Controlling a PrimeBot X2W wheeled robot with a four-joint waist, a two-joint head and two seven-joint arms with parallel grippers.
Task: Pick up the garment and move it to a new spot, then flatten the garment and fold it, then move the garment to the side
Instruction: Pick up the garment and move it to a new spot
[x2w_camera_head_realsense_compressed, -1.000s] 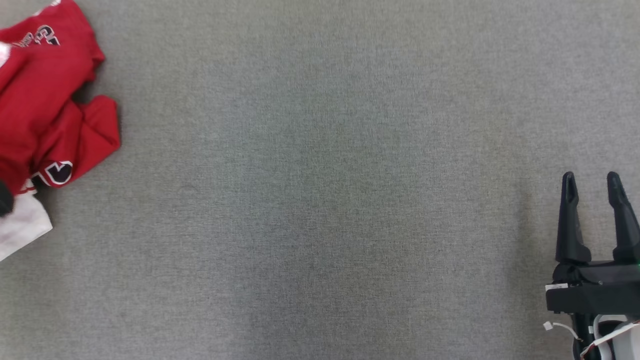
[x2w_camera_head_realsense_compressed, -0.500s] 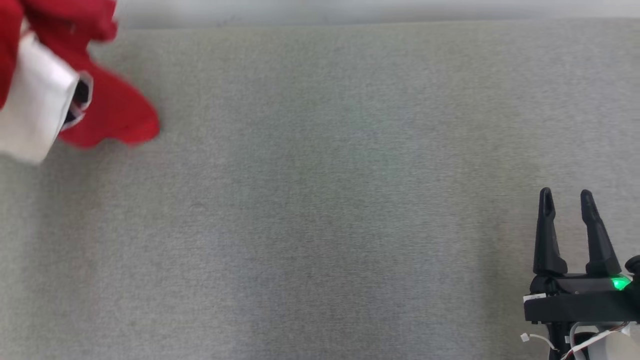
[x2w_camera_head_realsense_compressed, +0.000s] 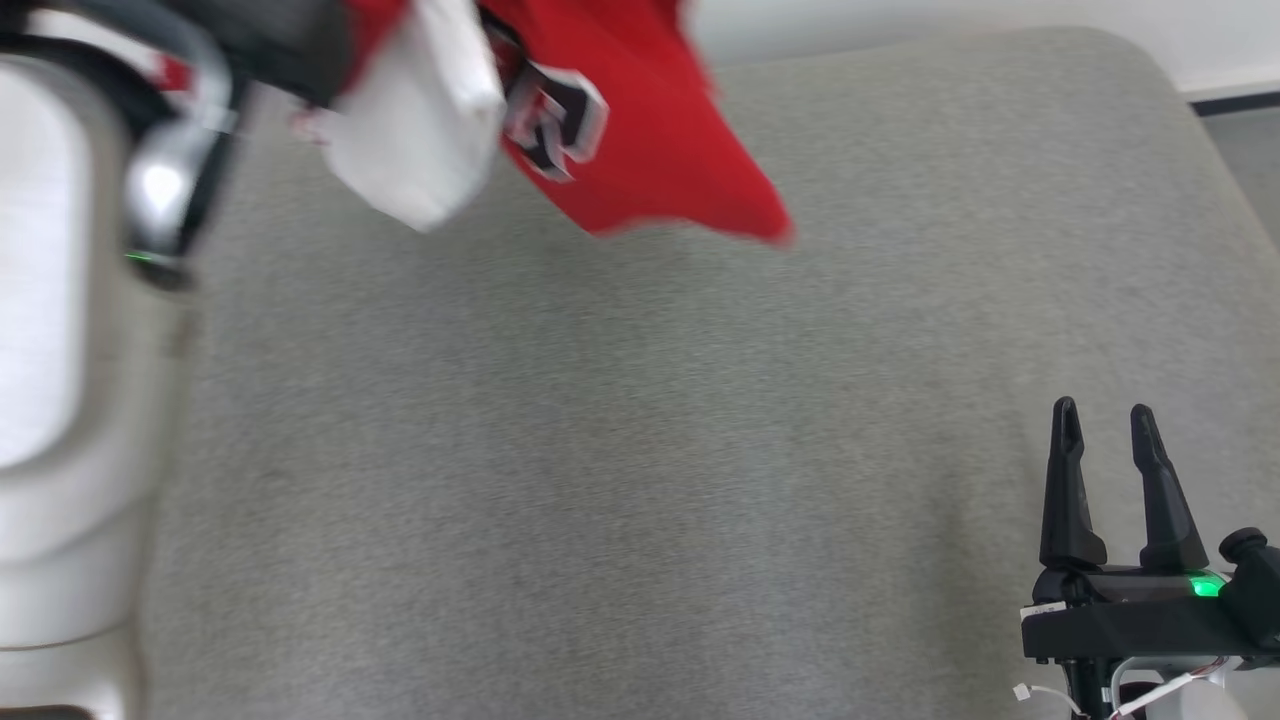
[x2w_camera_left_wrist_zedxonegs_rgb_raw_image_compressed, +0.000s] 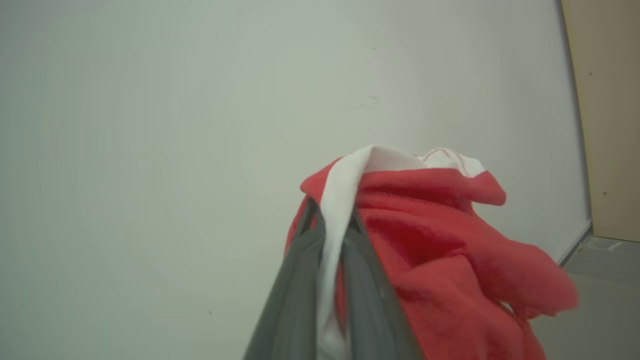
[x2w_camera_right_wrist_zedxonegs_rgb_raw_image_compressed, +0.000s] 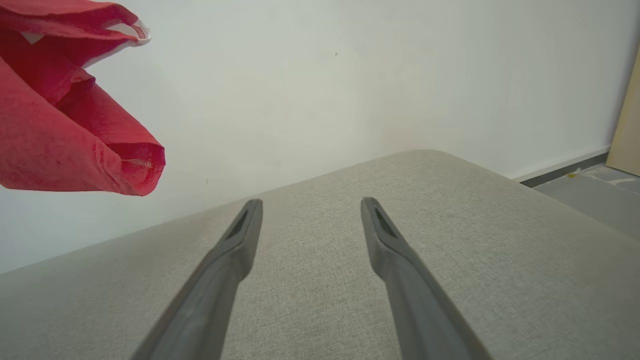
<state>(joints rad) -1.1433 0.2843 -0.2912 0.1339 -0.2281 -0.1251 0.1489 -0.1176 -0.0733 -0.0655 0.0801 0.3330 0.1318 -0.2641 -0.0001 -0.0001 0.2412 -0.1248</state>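
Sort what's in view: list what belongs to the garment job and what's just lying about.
Job: garment, held in the air; left gripper, jaws shut on it; right gripper, jaws open and empty; grey pad beneath.
Lying about: wall; floor; beige panel.

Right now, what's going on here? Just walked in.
The left claw is shut on a red and white garment and holds it in the air above the grey cushioned surface, fabric hanging loose. The right claw is open and empty, low over the surface at the robot's near right. Nothing is laid out or folded yet.
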